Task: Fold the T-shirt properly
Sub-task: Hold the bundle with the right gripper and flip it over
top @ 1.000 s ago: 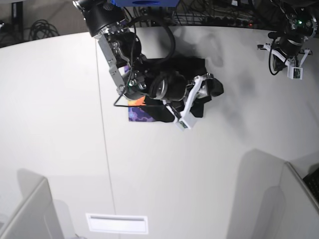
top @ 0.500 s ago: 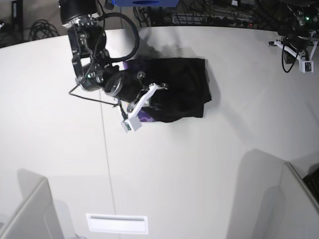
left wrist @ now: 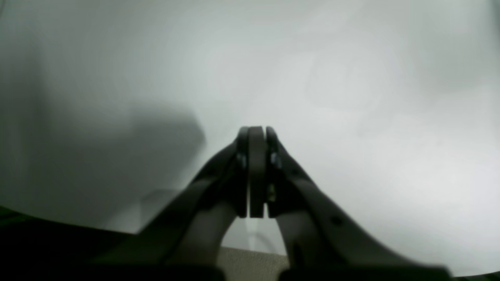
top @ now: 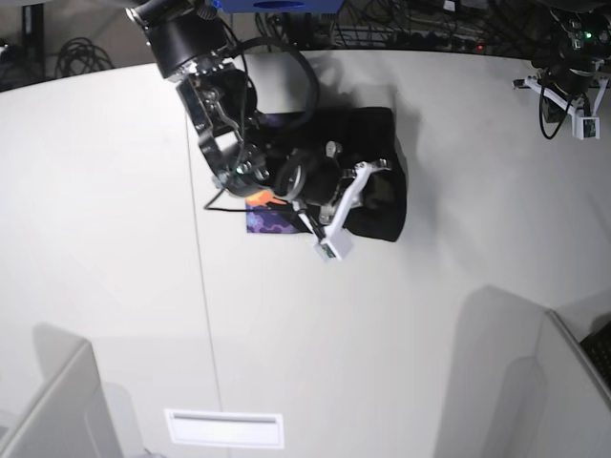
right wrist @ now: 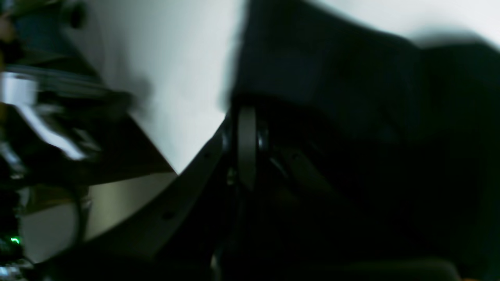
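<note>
The black T-shirt (top: 377, 134) lies folded on the white table (top: 382, 315), with a strip of purple and orange print (top: 270, 219) showing at its lower left edge. My right gripper (top: 377, 186) hovers high over the shirt's right half. In the right wrist view its jaws (right wrist: 246, 113) are together at the edge of the black cloth (right wrist: 351, 97); the picture is blurred and I see no cloth between them. My left gripper (top: 573, 100) is far off at the table's back right corner. In the left wrist view it (left wrist: 256, 132) is shut and empty above bare table.
A seam (top: 202, 286) runs down the table left of the shirt. A white label (top: 224, 427) lies near the front edge. Grey panels stand at the front left (top: 52, 410) and front right (top: 535, 372). Cables (top: 401, 29) run behind the table.
My right arm swung left across the shirt, then back to the right over it. The shirt's lower right edge now reaches further toward the front. My left gripper drew back toward the far right corner.
</note>
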